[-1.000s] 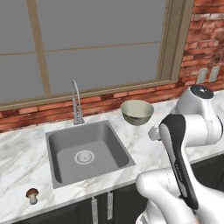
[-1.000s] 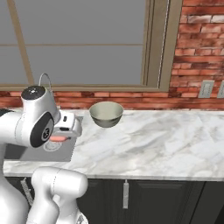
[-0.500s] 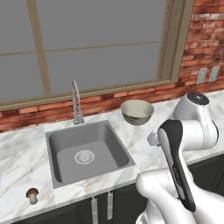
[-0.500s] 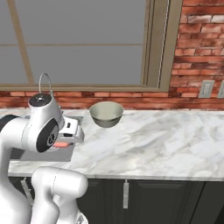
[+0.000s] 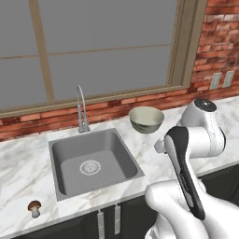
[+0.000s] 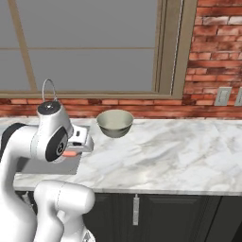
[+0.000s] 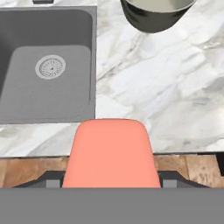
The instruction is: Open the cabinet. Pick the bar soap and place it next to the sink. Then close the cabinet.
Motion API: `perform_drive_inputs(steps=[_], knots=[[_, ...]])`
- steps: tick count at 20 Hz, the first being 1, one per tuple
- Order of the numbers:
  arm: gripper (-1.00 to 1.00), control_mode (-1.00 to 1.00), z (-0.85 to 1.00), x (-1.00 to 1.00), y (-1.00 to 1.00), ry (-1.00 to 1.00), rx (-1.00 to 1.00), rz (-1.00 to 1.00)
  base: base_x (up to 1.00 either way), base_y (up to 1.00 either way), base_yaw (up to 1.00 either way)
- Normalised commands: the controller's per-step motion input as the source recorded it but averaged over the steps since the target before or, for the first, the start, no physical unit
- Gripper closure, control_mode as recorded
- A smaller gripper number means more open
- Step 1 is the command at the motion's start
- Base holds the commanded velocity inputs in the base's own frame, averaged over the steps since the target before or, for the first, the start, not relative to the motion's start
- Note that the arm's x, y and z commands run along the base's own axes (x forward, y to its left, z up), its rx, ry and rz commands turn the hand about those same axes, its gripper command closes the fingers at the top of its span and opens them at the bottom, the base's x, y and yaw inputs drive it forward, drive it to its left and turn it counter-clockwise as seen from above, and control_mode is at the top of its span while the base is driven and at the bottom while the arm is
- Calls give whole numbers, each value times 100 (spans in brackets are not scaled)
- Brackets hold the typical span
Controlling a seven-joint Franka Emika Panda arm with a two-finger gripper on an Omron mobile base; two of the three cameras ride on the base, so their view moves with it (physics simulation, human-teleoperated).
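My gripper [image 7: 111, 181] is shut on the bar soap [image 7: 111, 153], a salmon-pink rounded bar held between the dark fingers. It hangs over the counter's front edge, just right of the sink's front right corner. In the right base view the gripper [image 6: 75, 147] shows a pink strip of the soap [image 6: 71, 153] under the hand. The grey sink [image 5: 70, 175] with its round drain sits left of the arm, and its basin [image 7: 26, 100] lies to the upper left of the soap. The cabinet is under the counter.
A grey-green bowl [image 5: 146, 119] stands on the marble counter [image 6: 170, 151] behind the hand and shows as the bowl [image 7: 155, 15] at the top of the hand view. The chrome faucet [image 5: 81, 109] rises behind the sink. A small mushroom [image 5: 34, 207] lies at the counter's front left.
The hand with the soap has drifted a little to the right and slightly lower, toward the counter beside the sink. The soap stays gripped.
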Motion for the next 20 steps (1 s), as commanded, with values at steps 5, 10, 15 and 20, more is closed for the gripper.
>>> perform_drive_inputs(steps=[5, 10, 15, 20], knots=[[100, -100, -11, 29, 0, 0, 0, 12, 0, 0, 0], [100, -100, -20, 25, -12, 0, 3, 30, 0, 0, 0], [100, -100, -24, 22, -14, 0, 8, 40, 0, 0, 0], [100, -100, -23, 14, -10, 0, 3, 37, 0, 0, 0]])
